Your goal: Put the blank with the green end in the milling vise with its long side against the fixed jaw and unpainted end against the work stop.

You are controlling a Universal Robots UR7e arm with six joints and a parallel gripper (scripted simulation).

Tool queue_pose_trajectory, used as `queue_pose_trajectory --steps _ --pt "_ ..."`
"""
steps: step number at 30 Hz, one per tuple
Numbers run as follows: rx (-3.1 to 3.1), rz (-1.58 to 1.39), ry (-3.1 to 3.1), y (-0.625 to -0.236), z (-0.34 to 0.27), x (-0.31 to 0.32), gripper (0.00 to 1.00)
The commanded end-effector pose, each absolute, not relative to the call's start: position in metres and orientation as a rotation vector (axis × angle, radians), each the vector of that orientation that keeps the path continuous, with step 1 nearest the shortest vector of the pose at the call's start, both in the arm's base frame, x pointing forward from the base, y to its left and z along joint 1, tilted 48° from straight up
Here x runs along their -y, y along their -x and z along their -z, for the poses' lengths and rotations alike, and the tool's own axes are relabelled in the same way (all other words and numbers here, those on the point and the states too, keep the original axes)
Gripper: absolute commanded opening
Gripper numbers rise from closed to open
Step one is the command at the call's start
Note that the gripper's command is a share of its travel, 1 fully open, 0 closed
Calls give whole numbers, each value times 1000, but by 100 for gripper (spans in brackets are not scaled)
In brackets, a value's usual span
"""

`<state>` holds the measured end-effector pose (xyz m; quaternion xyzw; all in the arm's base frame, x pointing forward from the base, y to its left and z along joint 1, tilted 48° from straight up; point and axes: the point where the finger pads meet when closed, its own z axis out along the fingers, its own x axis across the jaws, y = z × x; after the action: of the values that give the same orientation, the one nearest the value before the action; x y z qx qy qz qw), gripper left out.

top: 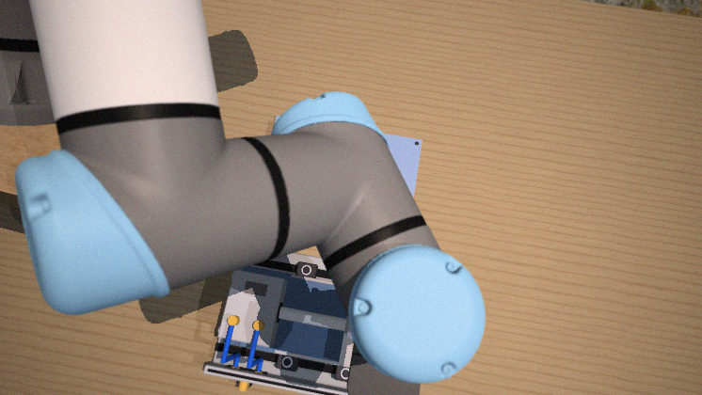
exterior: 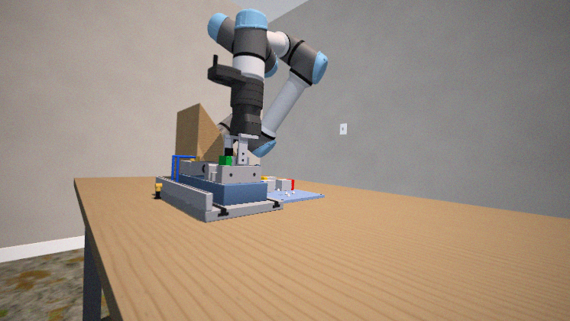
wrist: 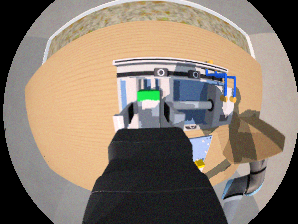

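Note:
The green-ended blank [exterior: 225,160] [wrist: 148,95] lies between the jaws of the vise [top: 309,339] [exterior: 245,194] [wrist: 186,89], beside the fixed jaw [exterior: 239,174]. Its green end points to the side with the long rail, and its top shows above the jaw. My gripper [exterior: 235,156] [wrist: 148,108] is open, with one finger on each side of the blank's grey part. The work stop and the blank's unpainted end are hidden. The arm hides the blank in the top view.
The blue plate [top: 406,159] [exterior: 309,195] [wrist: 202,145] is beside the vise. On it are a yellow-ended blank [exterior: 267,178] [wrist: 200,164] and a red-ended blank [exterior: 293,184]. Blue hoses [top: 253,343] [exterior: 173,169] [wrist: 226,87] rise at the vise's other end. A tan wedge-shaped block [exterior: 189,133] [wrist: 255,140] stands behind.

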<state>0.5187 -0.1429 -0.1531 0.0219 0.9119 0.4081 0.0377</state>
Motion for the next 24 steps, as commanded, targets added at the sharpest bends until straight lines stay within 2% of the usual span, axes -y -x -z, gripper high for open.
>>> queue_pose_trajectory --steps 1,24 --pt "-2797 -1250 -68 -519 153 144 100" --pt "-2797 -1251 -68 -519 151 146 100"
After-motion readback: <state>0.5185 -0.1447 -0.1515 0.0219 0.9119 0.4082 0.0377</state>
